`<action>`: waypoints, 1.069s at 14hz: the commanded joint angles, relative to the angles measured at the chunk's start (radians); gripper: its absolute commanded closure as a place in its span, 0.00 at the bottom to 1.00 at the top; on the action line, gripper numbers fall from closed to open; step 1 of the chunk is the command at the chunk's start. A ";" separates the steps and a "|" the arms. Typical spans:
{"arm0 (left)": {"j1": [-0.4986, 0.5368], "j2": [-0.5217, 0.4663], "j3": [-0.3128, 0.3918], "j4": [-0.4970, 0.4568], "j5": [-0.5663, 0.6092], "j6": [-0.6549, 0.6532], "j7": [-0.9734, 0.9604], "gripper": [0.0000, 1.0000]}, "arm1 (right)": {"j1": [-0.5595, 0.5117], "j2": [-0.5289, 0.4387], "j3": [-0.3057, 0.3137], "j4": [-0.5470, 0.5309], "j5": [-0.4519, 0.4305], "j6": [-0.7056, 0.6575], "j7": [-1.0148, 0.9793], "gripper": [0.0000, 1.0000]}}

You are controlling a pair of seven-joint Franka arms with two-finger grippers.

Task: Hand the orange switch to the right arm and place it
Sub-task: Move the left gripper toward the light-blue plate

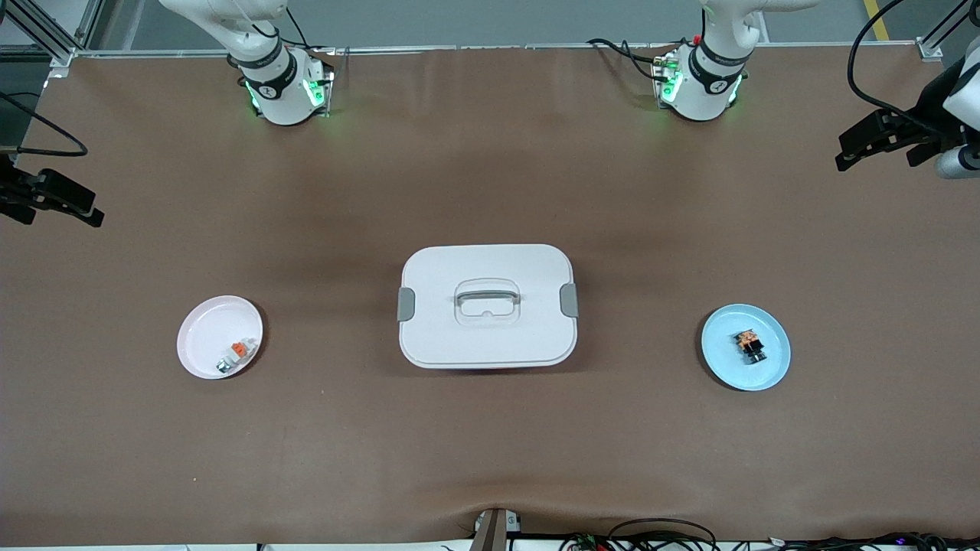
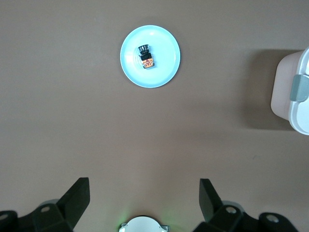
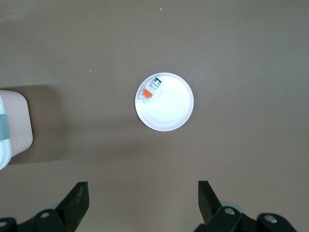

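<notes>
Both grippers hang high with fingers spread wide and empty, the left gripper (image 2: 142,203) over the brown table (image 1: 490,444) above the round blue plate (image 1: 769,367) holding the orange switch (image 1: 749,345), the right gripper (image 3: 142,203) above the white plate (image 3: 171,113).

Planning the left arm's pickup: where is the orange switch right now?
The orange switch lies on the blue plate toward the left arm's end of the table, beside the white lidded box.
</notes>
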 commanded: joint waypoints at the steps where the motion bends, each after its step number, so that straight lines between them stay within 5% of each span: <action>1: 0.001 0.023 0.020 0.016 -0.017 -0.011 0.014 0.00 | -0.002 -0.021 0.001 0.002 -0.010 0.001 -0.015 0.00; 8: 0.021 0.107 0.022 -0.005 -0.004 0.073 0.249 0.00 | 0.004 -0.017 0.004 0.011 -0.018 -0.001 -0.014 0.00; 15: 0.073 0.208 0.022 -0.173 -0.005 0.387 0.626 0.00 | 0.001 -0.016 0.004 0.011 -0.018 0.001 -0.015 0.00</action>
